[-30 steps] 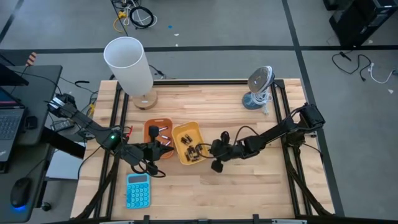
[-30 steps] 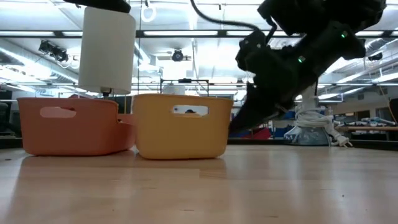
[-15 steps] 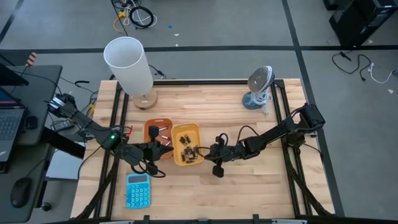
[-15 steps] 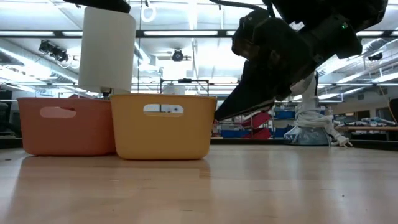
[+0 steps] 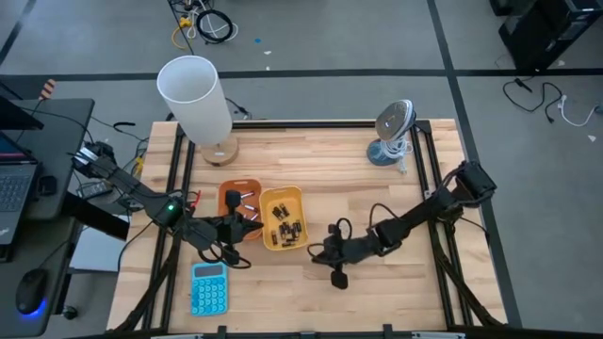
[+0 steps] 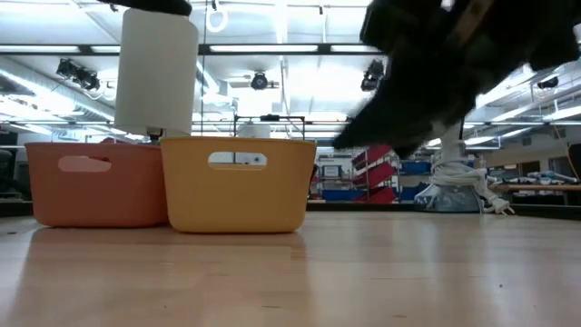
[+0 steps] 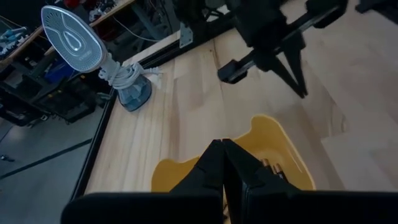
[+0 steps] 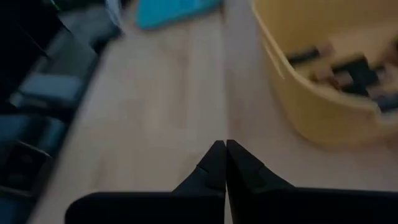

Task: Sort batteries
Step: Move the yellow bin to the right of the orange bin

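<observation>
The right gripper (image 5: pixel 316 250), fingers pressed together and empty, has pulled back off the yellow tray (image 5: pixel 267 201), leaving its dark batteries (image 5: pixel 285 226) unsorted. Beyond, the left gripper (image 5: pixel 252 224), likewise closed, hovers by the orange tray (image 5: pixel 229 189).

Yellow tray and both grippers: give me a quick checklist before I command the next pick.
1. Right gripper shut, nothing held: ok.
2. Right gripper clear of the yellow tray, over bare table: ok.
3. Left gripper shut, above the yellow tray's rim: ok.
4. Batteries lying inside the yellow tray: ok.
5. Orange tray touching the yellow tray: ok.
6. Which cells are dark or silvery: dark in the yellow tray, silvery in the orange one.
</observation>
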Motion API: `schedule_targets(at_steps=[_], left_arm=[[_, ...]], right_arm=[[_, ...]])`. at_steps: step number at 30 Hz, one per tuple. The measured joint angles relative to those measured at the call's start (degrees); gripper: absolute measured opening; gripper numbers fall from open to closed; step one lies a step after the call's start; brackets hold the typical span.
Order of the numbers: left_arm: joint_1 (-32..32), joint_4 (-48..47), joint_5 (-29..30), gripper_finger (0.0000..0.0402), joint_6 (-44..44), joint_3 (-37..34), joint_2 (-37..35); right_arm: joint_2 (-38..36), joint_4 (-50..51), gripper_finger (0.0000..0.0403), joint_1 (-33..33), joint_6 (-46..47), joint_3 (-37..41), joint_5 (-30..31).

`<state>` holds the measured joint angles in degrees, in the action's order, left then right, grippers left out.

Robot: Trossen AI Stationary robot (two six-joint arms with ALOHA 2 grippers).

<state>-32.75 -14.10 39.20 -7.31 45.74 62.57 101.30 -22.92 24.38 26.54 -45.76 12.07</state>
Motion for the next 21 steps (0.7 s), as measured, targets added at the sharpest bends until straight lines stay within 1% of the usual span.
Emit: schedule_targets(at_steps=[2,5,9,13,18,21], left_arm=[[0.2,1.0,0.0,0.0,0.0,0.0,0.4],[0.4,1.4,0.0,0.0,0.0,0.0,1.5],[0.4,2.2,0.0,0.0,0.3,0.0,2.7],[0.1,2.3,0.0,0.0,1.3,0.0,2.9],[0.0,2.3,0.0,0.0,1.6,0.0,2.9],[0.0,2.3,1.2,0.0,1.5,0.0,2.9]], right_arm=[[0.0,-1.7,0.0,0.8,-0.2,-0.6,2.4],[0.9,-1.5,0.0,1.4,-2.5,-3.0,7.3],[5.2,0.4,0.0,1.3,-7.5,-9.3,8.4],[8.3,10.9,0.0,0.6,-9.1,-16.9,8.6],[10.0,23.6,0.0,-0.3,-11.8,-25.5,9.2],[10.7,29.5,0.0,-0.5,-13.3,-29.9,9.3]])
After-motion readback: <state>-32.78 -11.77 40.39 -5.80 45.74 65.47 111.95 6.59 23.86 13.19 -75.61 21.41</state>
